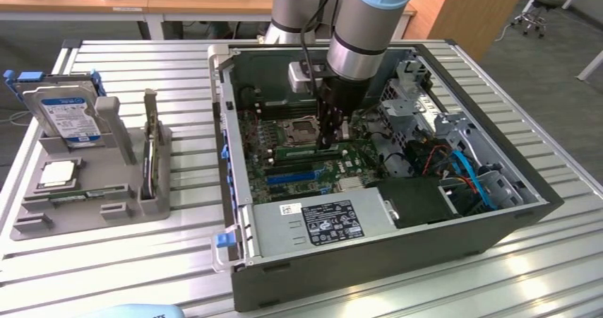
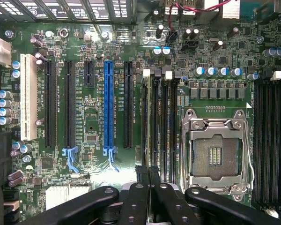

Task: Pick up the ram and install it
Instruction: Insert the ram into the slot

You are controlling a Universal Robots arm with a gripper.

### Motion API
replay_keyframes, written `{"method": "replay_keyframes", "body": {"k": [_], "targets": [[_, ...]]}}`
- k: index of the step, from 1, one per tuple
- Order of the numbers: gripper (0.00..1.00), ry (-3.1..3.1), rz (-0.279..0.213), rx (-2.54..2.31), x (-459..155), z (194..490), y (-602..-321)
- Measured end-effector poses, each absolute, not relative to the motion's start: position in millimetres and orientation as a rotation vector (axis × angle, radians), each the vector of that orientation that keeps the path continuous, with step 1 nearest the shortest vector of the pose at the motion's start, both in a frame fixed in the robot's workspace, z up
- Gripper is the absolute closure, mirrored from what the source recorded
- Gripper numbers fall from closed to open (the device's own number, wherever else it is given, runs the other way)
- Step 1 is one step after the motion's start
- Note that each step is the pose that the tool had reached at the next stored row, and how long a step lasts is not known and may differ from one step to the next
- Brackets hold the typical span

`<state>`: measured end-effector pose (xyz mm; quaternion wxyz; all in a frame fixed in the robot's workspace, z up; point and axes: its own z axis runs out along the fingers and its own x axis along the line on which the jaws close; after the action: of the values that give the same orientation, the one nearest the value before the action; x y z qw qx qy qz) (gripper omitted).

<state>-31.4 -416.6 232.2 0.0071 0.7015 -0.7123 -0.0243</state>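
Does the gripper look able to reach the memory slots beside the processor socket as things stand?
Probably yes. The gripper hangs just above the memory slots beside the empty socket, inside the open case, with no cable crossing them.

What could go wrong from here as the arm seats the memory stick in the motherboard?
1. The ram, held edge-on in the gripper, may sit slightly off its white-latched slot; pressing could bend it.
2. The open CPU socket lies close beside; a slip might damage its contacts.
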Motion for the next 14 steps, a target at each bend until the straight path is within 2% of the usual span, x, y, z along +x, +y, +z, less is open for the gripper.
{"method": "replay_keyframes", "body": {"k": [14], "targets": [[0.89, -2.228, -0.076, 2.194, -31.4, 231.3, -416.6]]}}
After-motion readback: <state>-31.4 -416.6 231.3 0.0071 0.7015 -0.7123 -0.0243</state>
